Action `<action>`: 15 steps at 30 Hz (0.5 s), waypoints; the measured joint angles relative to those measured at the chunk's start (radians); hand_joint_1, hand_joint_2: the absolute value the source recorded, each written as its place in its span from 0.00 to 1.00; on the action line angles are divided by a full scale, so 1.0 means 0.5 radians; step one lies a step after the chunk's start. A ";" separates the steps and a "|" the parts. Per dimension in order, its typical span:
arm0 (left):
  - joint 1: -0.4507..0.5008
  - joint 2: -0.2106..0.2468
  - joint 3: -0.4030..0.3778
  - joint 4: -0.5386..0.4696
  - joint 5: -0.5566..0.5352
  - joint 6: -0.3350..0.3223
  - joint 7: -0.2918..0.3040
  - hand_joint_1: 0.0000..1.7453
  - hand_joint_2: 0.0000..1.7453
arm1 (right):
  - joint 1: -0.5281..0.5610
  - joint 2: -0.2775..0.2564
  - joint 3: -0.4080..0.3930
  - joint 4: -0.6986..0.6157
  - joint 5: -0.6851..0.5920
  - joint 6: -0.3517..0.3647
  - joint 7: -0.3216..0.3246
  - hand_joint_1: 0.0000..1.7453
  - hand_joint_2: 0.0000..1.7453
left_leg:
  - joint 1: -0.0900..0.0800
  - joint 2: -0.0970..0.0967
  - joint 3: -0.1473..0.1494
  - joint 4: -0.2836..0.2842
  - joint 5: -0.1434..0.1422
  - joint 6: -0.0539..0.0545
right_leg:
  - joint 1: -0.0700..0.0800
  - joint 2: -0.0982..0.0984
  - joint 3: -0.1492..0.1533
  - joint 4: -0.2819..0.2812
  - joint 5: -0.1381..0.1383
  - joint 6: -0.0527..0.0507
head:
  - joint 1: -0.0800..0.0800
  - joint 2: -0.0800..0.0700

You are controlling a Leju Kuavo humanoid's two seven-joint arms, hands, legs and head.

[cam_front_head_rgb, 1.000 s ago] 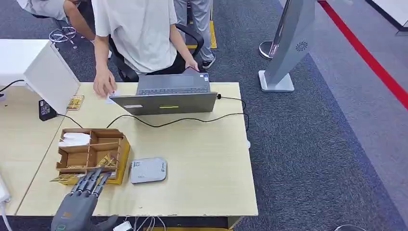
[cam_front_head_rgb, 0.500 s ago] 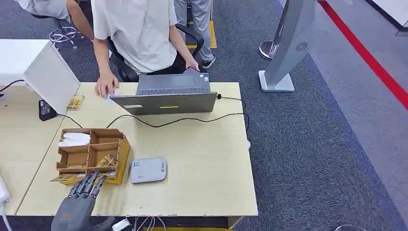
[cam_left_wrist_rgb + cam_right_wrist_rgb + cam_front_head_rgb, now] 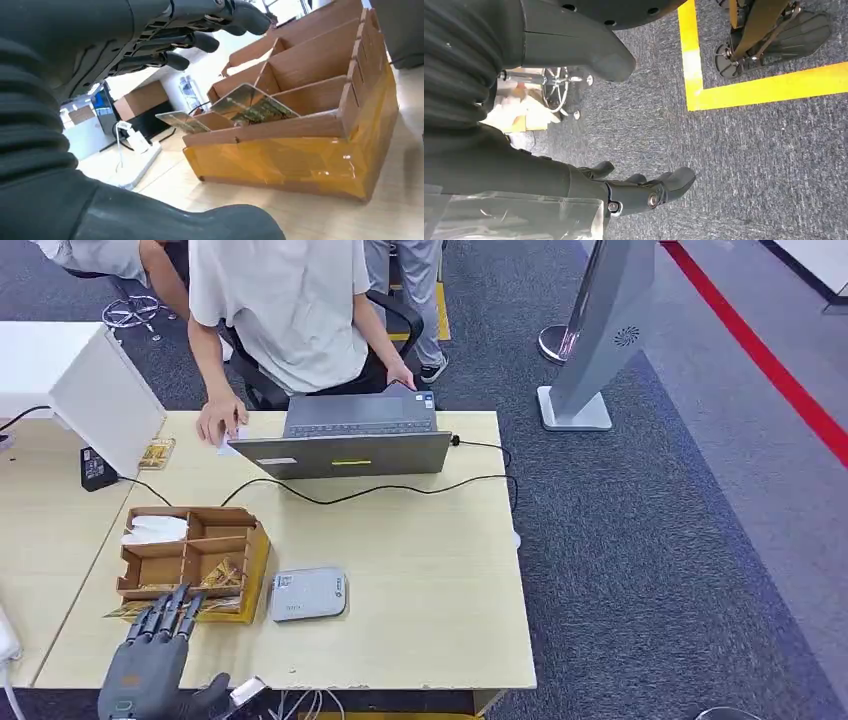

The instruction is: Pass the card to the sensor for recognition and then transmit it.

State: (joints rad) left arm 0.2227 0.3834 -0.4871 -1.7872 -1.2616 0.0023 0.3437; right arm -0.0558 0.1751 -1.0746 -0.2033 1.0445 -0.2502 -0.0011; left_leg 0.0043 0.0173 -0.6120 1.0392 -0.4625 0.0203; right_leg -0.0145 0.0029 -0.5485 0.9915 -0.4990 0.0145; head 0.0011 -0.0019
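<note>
Task at its start: left hand, fingers spread and empty, hovers at the table's near edge before the card organizer; no card taken, sensor untouched.

The left hand sits slightly higher and further left in the head view than a second ago. Its fingers, which earlier reached over the front lip of the wooden tray and the cards there, still reach over them, spread apart and holding nothing. At the far side, the person's hand is drawn slightly back and now rests on the white card beside the laptop.
</note>
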 joint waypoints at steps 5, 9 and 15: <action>0.000 -0.058 0.047 0.008 -0.063 0.011 0.000 0.00 1.00 | 0.000 0.000 -0.005 0.000 0.002 -0.002 -0.001 0.00 1.00 | 0.000 0.000 0.000 0.000 0.000 0.000 | 0.000 0.000 0.000 0.000 0.000 0.000 | 0.000 0.000; -0.003 -0.128 0.116 0.027 -0.129 0.024 -0.002 0.00 1.00 | 0.000 0.000 -0.009 -0.001 0.005 -0.002 -0.001 0.00 1.00 | 0.000 0.000 0.000 0.000 0.000 0.000 | 0.000 0.000 0.000 0.000 0.000 0.000 | 0.000 0.000; -0.004 -0.208 0.198 0.028 -0.185 0.023 0.009 0.00 1.00 | 0.000 0.000 -0.011 0.000 0.006 -0.002 0.002 0.00 1.00 | 0.000 0.000 0.000 0.000 0.000 0.000 | 0.000 0.000 0.000 0.000 0.000 0.000 | 0.000 0.000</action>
State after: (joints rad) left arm 0.2209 0.2796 -0.3879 -1.7731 -1.3543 0.0137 0.3483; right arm -0.0558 0.1751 -1.0803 -0.2033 1.0475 -0.2514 -0.0004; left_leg 0.0043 0.0173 -0.6120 1.0393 -0.4625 0.0203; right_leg -0.0145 0.0029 -0.5484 0.9915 -0.4990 0.0145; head 0.0011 -0.0019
